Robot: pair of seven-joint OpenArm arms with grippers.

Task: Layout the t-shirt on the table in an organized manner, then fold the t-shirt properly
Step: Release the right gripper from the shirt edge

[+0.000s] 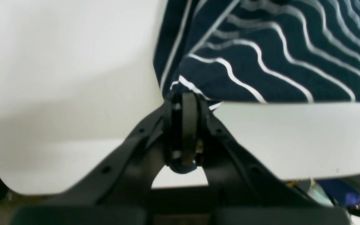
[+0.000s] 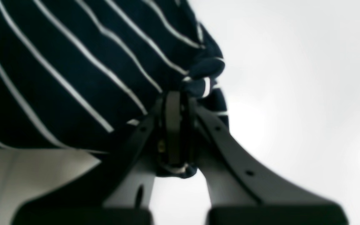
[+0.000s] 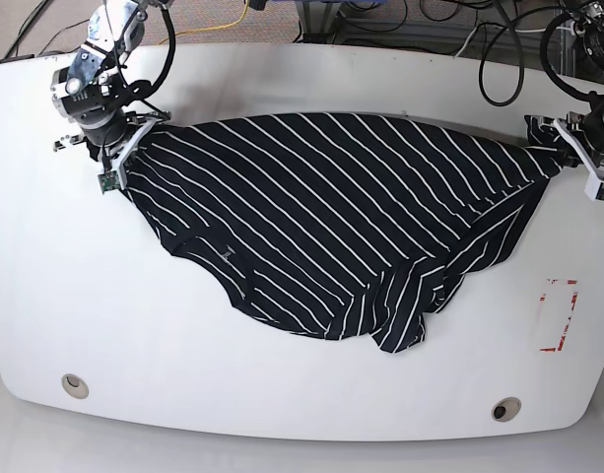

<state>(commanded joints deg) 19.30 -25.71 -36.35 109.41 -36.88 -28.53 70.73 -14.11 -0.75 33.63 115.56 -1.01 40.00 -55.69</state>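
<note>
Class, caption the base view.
Both grippers, left and right, stretch a black white-striped cloth t-shirt across a glossy white table.

Striped t-shirt [image 3: 321, 217] stretched, seemingly lifted, across white table [image 3: 282, 394].

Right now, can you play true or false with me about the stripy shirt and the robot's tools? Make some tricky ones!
1. Both tools are pinching the t-shirt. True: the left tool and the right tool are each shut on a bunch of cloth.
2. The t-shirt is folded into a neat square. False: it is stretched wide between the tools, with a rumpled part hanging toward the near edge.
3. The red mark is hidden under the shirt. False: it lies bare on the table, apart from the cloth.
4. The shirt is dark with thin white stripes. True.
5. The shirt covers both metal holes. False: both show near the front edge.
</note>
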